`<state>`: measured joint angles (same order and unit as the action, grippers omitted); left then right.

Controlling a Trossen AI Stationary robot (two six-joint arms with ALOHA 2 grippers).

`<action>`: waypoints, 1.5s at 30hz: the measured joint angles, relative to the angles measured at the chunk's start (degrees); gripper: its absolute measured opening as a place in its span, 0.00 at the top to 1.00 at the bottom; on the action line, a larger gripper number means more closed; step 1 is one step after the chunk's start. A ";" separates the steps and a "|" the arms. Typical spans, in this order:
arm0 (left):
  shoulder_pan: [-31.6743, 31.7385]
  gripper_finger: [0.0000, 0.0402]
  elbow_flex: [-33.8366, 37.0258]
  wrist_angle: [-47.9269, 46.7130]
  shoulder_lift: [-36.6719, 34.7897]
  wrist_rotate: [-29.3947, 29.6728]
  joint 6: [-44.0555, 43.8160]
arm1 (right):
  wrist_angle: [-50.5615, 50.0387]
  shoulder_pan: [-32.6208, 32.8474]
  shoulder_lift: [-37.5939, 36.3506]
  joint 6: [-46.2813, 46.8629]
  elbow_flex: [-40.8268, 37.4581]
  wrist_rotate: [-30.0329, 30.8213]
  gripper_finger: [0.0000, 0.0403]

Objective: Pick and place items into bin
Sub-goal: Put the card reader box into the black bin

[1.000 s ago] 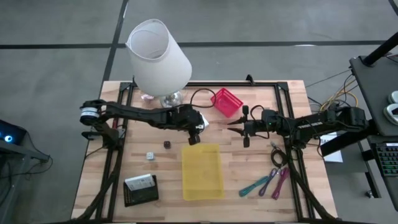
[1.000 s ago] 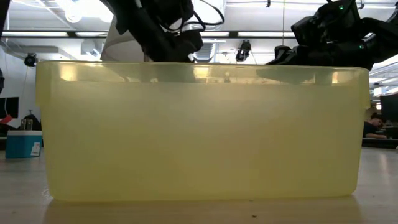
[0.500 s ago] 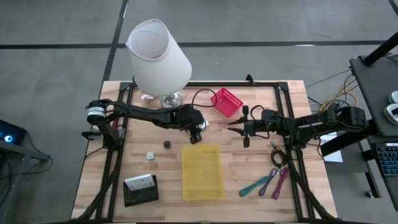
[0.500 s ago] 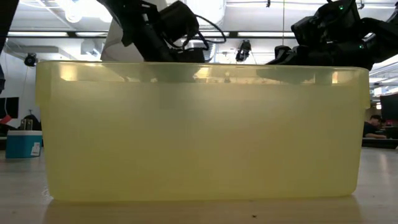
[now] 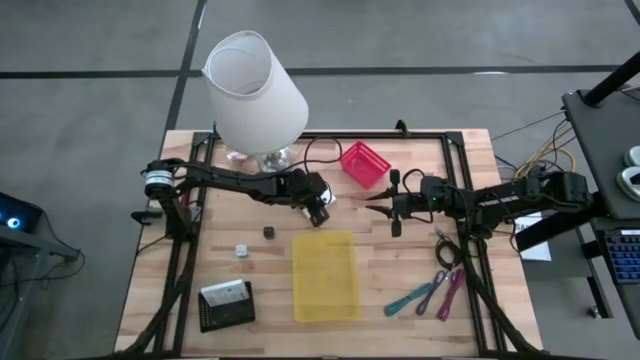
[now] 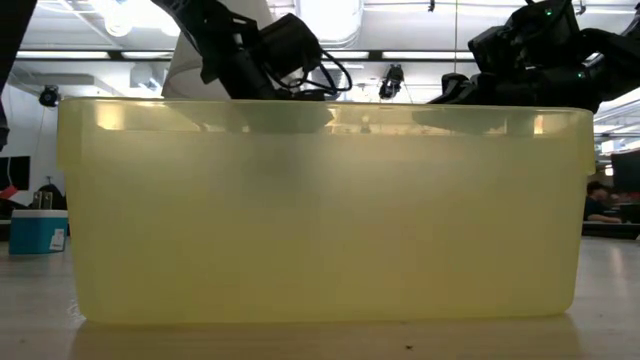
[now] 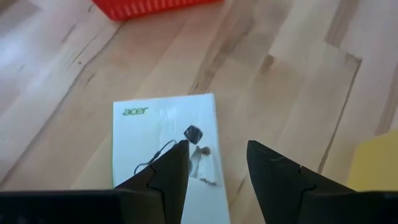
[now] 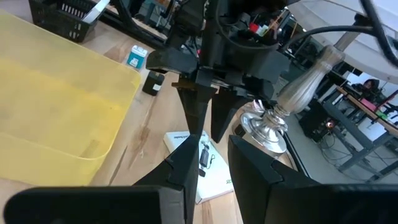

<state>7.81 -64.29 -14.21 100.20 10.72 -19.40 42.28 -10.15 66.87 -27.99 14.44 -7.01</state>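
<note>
My left gripper (image 5: 318, 206) (image 7: 217, 149) is open and points down over a white card (image 7: 165, 146) with an "acer" mark that lies flat on the table (image 5: 326, 197), just beyond the yellow bin (image 5: 324, 275). One fingertip stands over the card's edge, the other over bare wood. My right gripper (image 5: 383, 205) (image 8: 211, 142) is open and waits to the card's right, facing it. Two tiny cubes (image 5: 268, 232) (image 5: 241, 250) lie left of the bin. Teal and pink strips (image 5: 430, 295) and a black cable (image 5: 447, 250) lie on the right. My left gripper comes at the white card (image 8: 202, 171) from above, pointing down. Whether its fingertips (image 8: 202, 127) touch the card, I cannot tell.
A big white lamp (image 5: 255, 95) stands at the far left, its metal base (image 8: 264, 127) near the card. A red basket (image 5: 364, 163) sits beyond the grippers. A black basket with a card (image 5: 226, 303) is at the near left. The bin (image 6: 320, 210) fills the low view.
My left gripper has moved down a little and slightly sideways, staying over the white card. My right arm has kept still.
</note>
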 joint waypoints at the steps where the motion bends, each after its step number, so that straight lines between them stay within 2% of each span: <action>1: -0.02 0.64 -0.02 0.25 0.00 0.00 -0.01 | 0.00 0.00 0.00 0.09 0.00 -0.01 0.81; 7: 0.11 0.64 -0.02 0.20 0.00 -0.01 -5.54 | 0.00 0.00 -0.02 0.15 0.00 0.00 0.81; 14: 0.11 0.64 0.58 0.35 0.00 -0.02 -7.26 | -0.02 0.00 -0.02 -0.05 0.00 0.00 0.81; 24: 0.07 0.64 2.21 2.20 0.08 -0.02 -7.27 | -0.01 0.00 -0.02 -0.05 0.00 -0.01 0.81; 45: 0.02 0.64 2.32 6.61 6.95 -3.14 -6.66 | 0.04 -0.03 -0.02 -0.05 0.02 -0.02 0.81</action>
<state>7.84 -61.98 -7.59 107.16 7.58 -26.06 42.33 -10.18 66.85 -28.03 14.46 -7.03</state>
